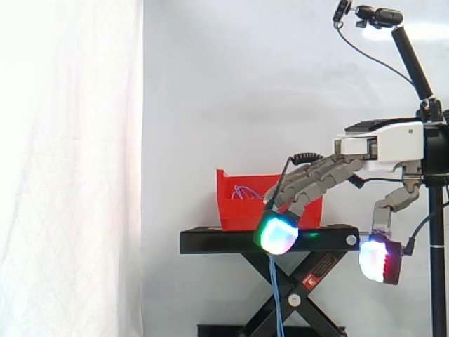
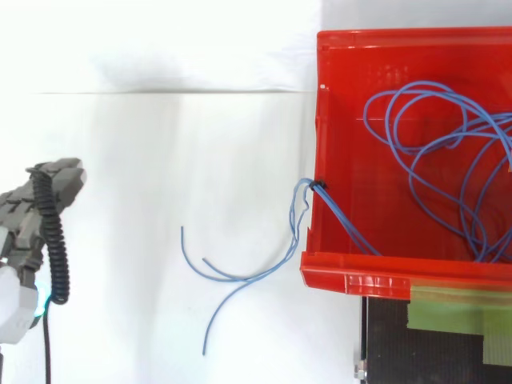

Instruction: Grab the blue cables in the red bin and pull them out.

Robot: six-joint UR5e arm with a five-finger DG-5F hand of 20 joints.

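- The red plastic bin [image 2: 400, 48] stands on the black scissor stand [image 1: 210, 241], before a white curtain [image 1: 70, 168].
- The thin blue cables [image 2: 432, 152] lie mostly looped inside the bin. Several strands pass over one wall and hang outside it, down past the stand.
- The robot hand [image 1: 358, 149] hovers beside the bin, well apart from the hanging strands in the top view.
- Fingers [image 1: 312, 181]: released, loosely arched, thumb spread away, nothing grasped.

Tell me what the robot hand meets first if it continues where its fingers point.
Probably nothing: from above, the robot hand stands well apart from the red bin and hanging blue cables, so its path looks free.
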